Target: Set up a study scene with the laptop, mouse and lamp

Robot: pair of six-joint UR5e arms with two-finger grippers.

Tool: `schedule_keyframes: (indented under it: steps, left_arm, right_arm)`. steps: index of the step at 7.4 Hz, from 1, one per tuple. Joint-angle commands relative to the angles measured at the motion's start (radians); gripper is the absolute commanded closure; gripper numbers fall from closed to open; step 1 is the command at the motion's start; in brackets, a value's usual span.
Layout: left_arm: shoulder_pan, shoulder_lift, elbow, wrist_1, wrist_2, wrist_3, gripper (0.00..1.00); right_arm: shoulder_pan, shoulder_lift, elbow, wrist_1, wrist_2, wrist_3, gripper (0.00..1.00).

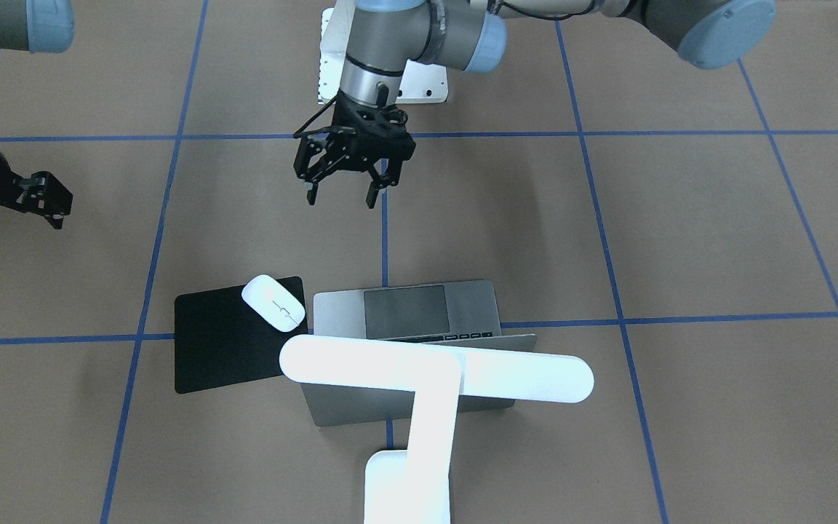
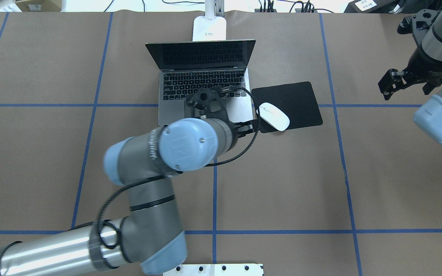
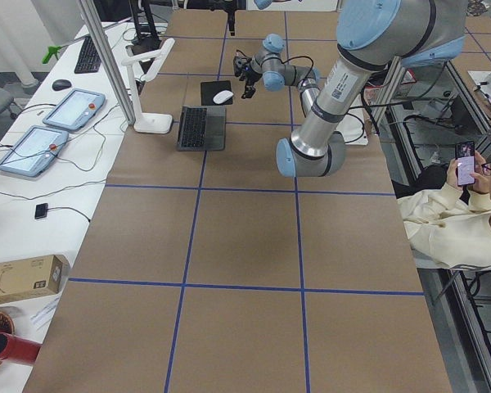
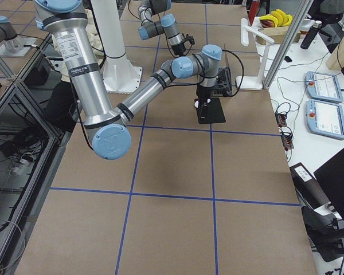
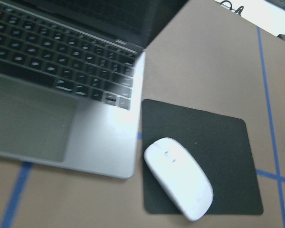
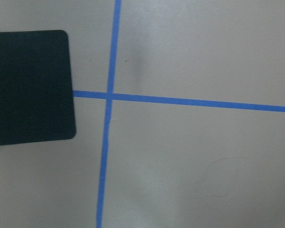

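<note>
One laptop (image 2: 205, 73) stands open at upper centre of the overhead view. One lamp (image 1: 433, 378) stands behind it, and one mouse (image 2: 273, 116) lies on the lower-left corner of the single black mat (image 2: 297, 99), just right of the laptop. The mouse looks light, rigid and slippery, so it is best pinched across its narrow sides. The laptop seems heavier, with a delicate hinge. The left gripper (image 1: 341, 196) hangs spread and empty; the right gripper (image 2: 407, 90), at upper right, also looks spread
</note>
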Motion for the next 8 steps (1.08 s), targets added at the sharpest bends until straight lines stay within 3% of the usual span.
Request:
schedule_keyframes:
  steps: [1,4,6,8]
  left_arm:
    - [-0.09,0.095,-0.143,0.14,-0.129,0.109,0.01]
    - [-0.363,0.32,-0.212,0.146,-0.433,0.414,0.01]
    - [-0.531,0.41,-0.171,0.16,-0.515,0.66,0.01]
    - [-0.694,0.46,-0.104,0.181,-0.624,0.874,0.01]
  right_arm:
    - [0.054,-0.001,-0.051,0.017,-0.008,-0.06,0.0]
    - [0.166,0.024,-0.138,0.019,0.036,-0.212,0.0]
    - [0.231,0.041,-0.225,0.032,0.099,-0.24,0.0]
    - [0.274,-0.002,-0.246,0.17,0.121,-0.244,0.0]
